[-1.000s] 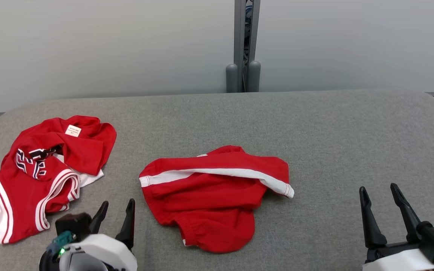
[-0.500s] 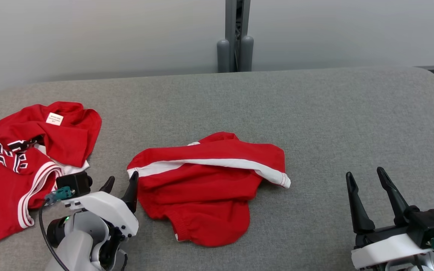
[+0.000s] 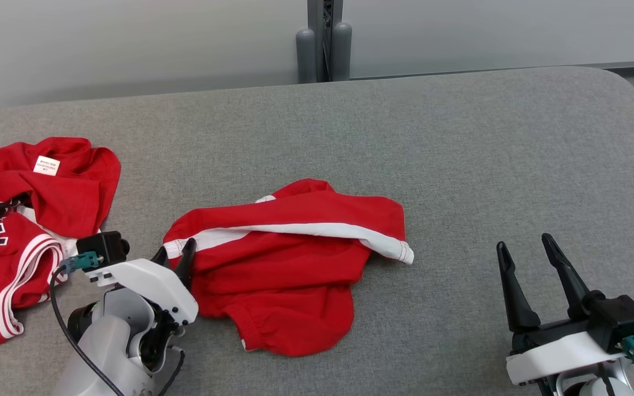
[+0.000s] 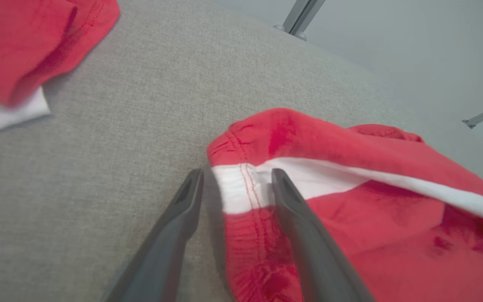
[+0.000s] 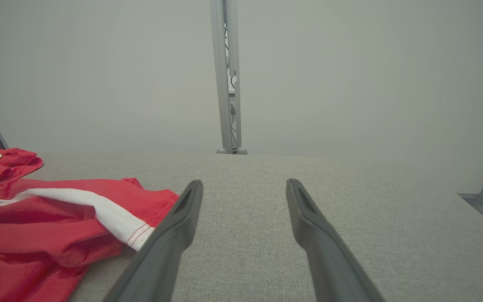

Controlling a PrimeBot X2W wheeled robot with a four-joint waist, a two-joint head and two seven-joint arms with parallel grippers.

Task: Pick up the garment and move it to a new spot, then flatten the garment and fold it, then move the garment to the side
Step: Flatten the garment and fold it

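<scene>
Garment (image 3: 289,264) — red, white-striped — lies crumpled on the grey cushion (image 3: 460,165), left of centre. Far left: a second red jersey (image 3: 31,220), apart from it. Left gripper (image 3: 175,248): fingers spread, straddling the garment's left hem corner (image 4: 241,184), one over fabric, one over cushion — not pinched. Right gripper (image 3: 524,242): fingers spread over bare cushion, well apart from the garment.

Grey fabric surface (image 3: 460,137), pale wall (image 3: 130,44), metal post (image 3: 312,14)
</scene>
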